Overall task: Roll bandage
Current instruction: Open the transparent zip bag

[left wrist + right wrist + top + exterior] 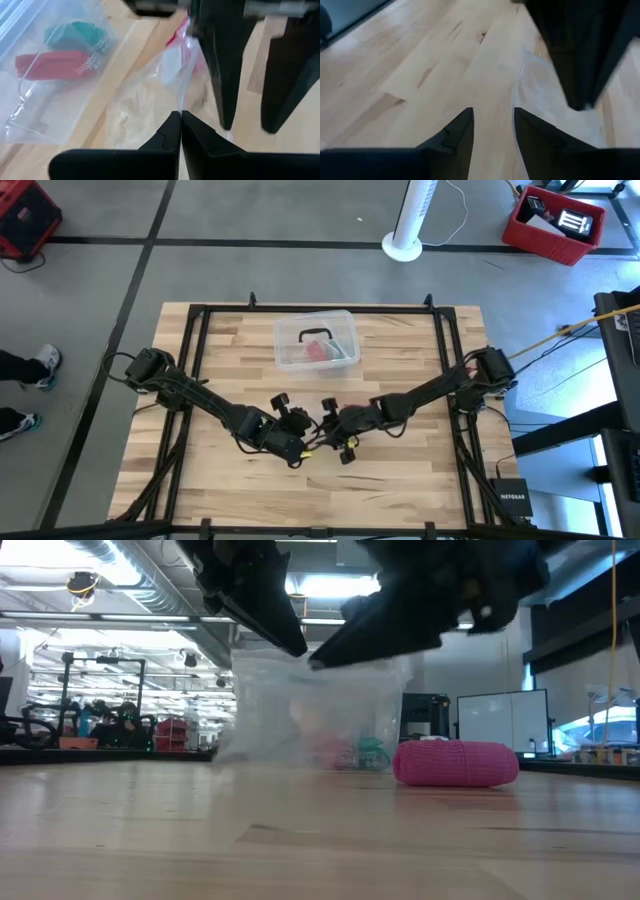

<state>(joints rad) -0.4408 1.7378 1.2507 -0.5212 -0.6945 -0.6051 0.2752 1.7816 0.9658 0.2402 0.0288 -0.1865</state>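
**Pink roll down, wrapper pinched**

Rolled bandage lying on the wooden surface, near the clear box. Left gripper pressed together on the clear plastic wrapper. Right gripper spread, gripping nothing, well above the surface.

Count: 1 pink bandage, rolled, right of centre in the low view. 1 clear plastic box, upper centre of the high view. 1 clear plastic wrapper, mid-frame in the left wrist view. 2 arms, so 2 grippers: left gripper, right gripper. 1 table.
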